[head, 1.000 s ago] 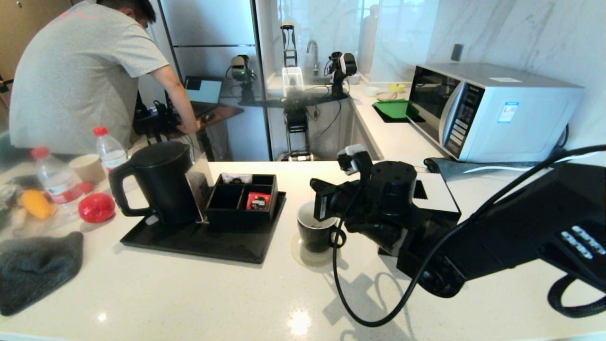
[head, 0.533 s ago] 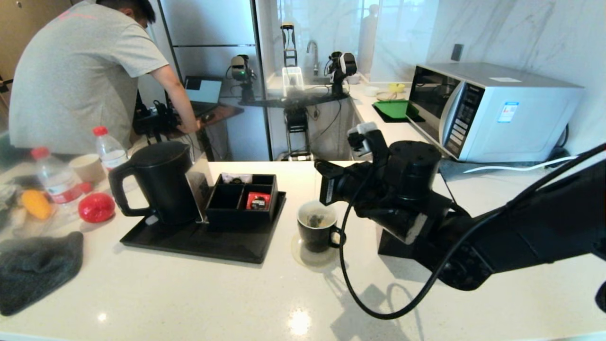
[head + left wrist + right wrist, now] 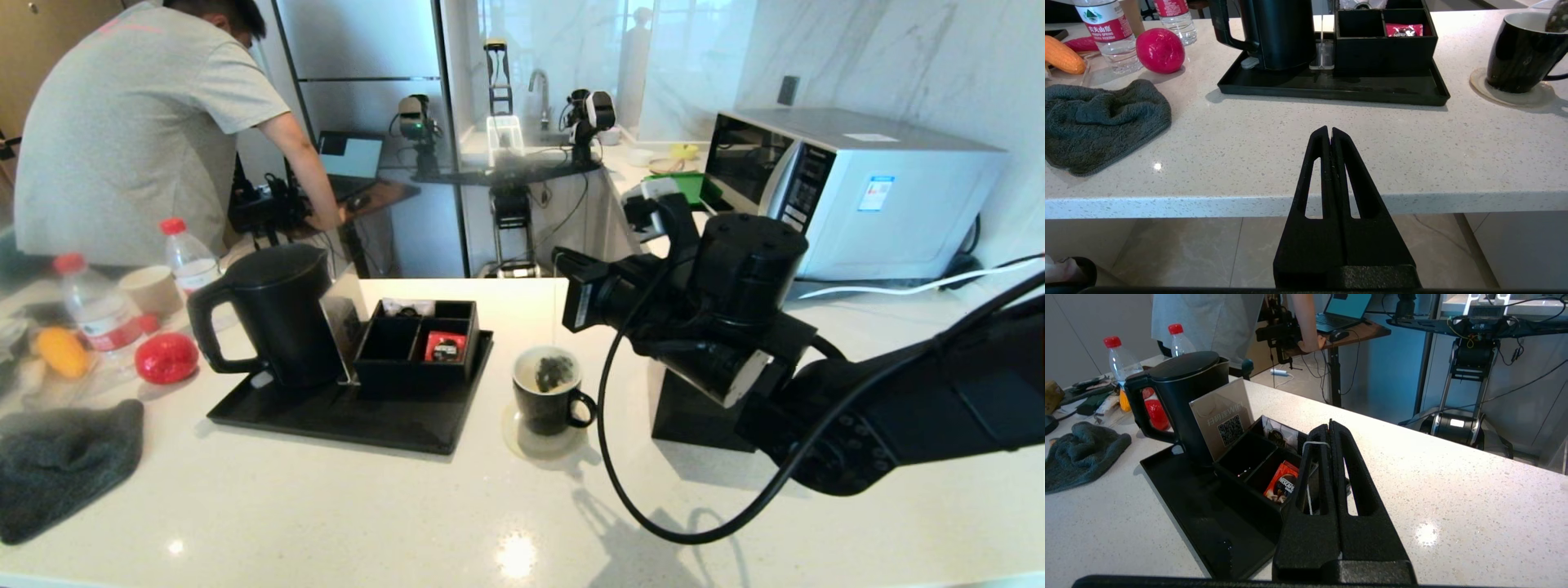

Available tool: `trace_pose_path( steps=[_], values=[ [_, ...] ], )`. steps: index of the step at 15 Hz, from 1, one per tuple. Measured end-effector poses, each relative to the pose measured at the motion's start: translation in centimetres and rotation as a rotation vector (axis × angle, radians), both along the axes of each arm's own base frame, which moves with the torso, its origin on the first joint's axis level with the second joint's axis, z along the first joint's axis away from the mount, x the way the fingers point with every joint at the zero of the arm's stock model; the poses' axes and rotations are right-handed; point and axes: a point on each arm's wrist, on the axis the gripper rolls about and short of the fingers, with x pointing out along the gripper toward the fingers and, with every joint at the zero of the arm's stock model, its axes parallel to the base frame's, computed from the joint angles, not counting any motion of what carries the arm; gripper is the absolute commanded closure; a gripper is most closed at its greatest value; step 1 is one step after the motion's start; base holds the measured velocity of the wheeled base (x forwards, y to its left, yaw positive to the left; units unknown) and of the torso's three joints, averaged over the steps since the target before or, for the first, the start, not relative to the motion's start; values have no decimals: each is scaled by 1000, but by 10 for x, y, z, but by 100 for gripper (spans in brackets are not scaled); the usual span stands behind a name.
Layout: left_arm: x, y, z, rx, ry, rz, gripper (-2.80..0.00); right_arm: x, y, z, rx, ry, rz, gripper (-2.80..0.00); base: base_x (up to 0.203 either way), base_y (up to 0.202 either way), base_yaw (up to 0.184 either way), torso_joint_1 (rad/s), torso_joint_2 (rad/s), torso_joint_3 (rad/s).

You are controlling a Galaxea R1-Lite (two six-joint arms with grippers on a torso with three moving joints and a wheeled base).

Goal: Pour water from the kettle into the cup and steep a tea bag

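The right gripper (image 3: 1329, 428) has its tips in sight above the mug in the head view; the wrist view shows the jaws pressed together on the thin pale thread (image 3: 1308, 444). Whether water fills the small black mug with white inside (image 3: 549, 398) is hard to tell. The dark grey-green tea bag (image 3: 555, 371) hangs at the mug's rim, directly below the raised arm. At the mug's 9 o'clock, the tall matte black kettle (image 3: 277, 314) stands on the black tray (image 3: 343, 416). The left gripper (image 3: 1329, 136), jaws together and empty, is parked off the counter's near edge.
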Motion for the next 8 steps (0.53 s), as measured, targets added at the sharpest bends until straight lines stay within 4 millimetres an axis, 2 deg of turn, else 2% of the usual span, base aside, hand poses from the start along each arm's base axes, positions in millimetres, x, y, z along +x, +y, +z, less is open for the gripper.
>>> trace_pose_path(
  steps=[5, 8],
  values=[
    [0, 0, 0, -1, 0, 0, 0, 4, -11, 4, 1, -8, -30, 0, 0, 0, 0, 0, 0, 0],
    [0, 0, 0, -1, 0, 0, 0, 6, -21, -1, -36, -13, -55, 0, 0, 0, 0, 0, 0, 0]
  ],
)
